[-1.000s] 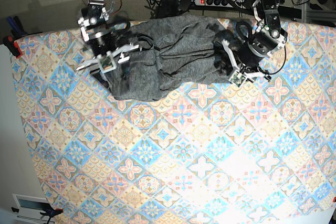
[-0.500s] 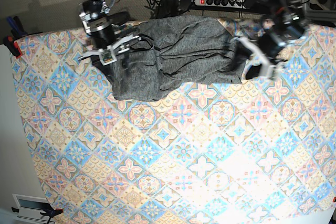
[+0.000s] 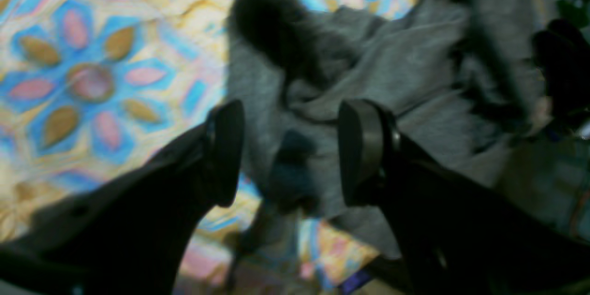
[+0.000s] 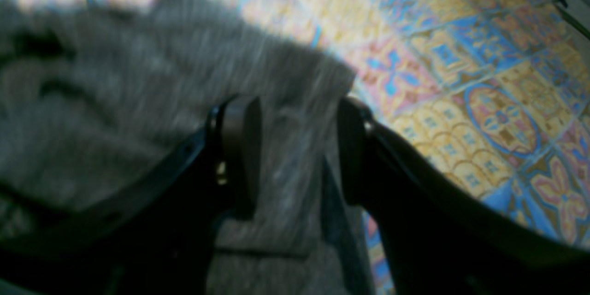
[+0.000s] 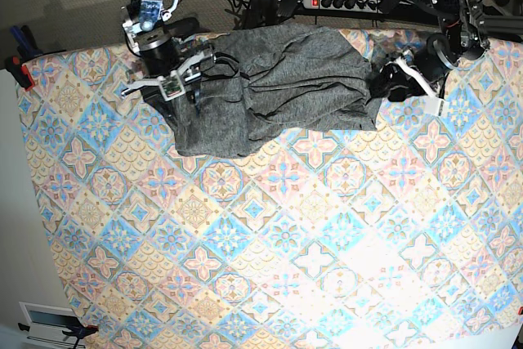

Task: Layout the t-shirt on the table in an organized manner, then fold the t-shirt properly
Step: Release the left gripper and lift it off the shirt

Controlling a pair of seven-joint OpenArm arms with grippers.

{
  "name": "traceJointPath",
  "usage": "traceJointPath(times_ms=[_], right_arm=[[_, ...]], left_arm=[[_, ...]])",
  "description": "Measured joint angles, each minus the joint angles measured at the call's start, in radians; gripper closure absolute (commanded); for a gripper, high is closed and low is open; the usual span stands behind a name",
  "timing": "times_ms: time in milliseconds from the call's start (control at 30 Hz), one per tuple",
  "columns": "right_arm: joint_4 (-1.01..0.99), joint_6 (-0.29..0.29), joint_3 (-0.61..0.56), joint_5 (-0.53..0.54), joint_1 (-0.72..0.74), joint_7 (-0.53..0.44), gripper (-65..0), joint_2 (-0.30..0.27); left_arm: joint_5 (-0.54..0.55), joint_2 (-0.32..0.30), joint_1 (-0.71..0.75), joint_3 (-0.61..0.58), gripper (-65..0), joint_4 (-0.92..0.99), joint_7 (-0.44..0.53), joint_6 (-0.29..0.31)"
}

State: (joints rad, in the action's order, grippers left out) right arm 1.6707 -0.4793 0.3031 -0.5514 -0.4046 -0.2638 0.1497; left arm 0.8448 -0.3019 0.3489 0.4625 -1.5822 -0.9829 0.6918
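T-shirt (image 5: 278,83) bunched at far edge of table (image 5: 270,251), not yet spread; left gripper (image 3: 288,152) and right gripper (image 4: 297,147) both gape empty over opposite ends, likely poised to pull it flat.

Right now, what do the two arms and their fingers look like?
Both arms are black with silver-grey metal joints and loose black cables. The right gripper and left gripper carry white bracket pieces. In the wrist views, each has two black fingers ending in flat, rounded, dark pads.
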Motion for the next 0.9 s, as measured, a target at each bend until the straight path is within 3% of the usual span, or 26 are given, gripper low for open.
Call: traceJointPath(times_ms=[133, 300, 467, 633, 767, 900], right_arm=[[0.002, 0.001, 0.0, -0.018, 0.002, -0.002, -25.1, 0.0], [0.004, 0.001, 0.0, -0.018, 0.006, -0.005, -25.1, 0.0], [0.003, 0.001, 0.0, -0.018, 0.007, -0.005, -25.1, 0.0], [0.003, 0.001, 0.0, -0.02, 0.008, -0.004, -25.1, 0.0], [0.004, 0.001, 0.0, -0.02, 0.011, -0.005, -25.1, 0.0], [0.004, 0.002, 0.002, -0.021, 0.005, -0.004, -25.1, -0.002]], left_arm=[[-0.08, 0.0, 0.002, -0.029, -30.1, 0.011, 0.025, -0.007], [-0.077, -0.002, 0.02, -0.031, -30.1, 0.014, 0.048, 0.003], [-0.025, -0.003, 0.002, -0.036, -30.1, 0.145, 0.107, 0.02], [-0.018, -0.009, -0.084, -0.238, -30.1, 0.211, 0.2, 0.015], [-0.013, 0.027, -0.122, -0.375, -30.1, 0.268, 0.306, 0.024], [0.008, 0.029, -0.174, -0.454, -29.7, 0.317, 0.292, 0.043]])
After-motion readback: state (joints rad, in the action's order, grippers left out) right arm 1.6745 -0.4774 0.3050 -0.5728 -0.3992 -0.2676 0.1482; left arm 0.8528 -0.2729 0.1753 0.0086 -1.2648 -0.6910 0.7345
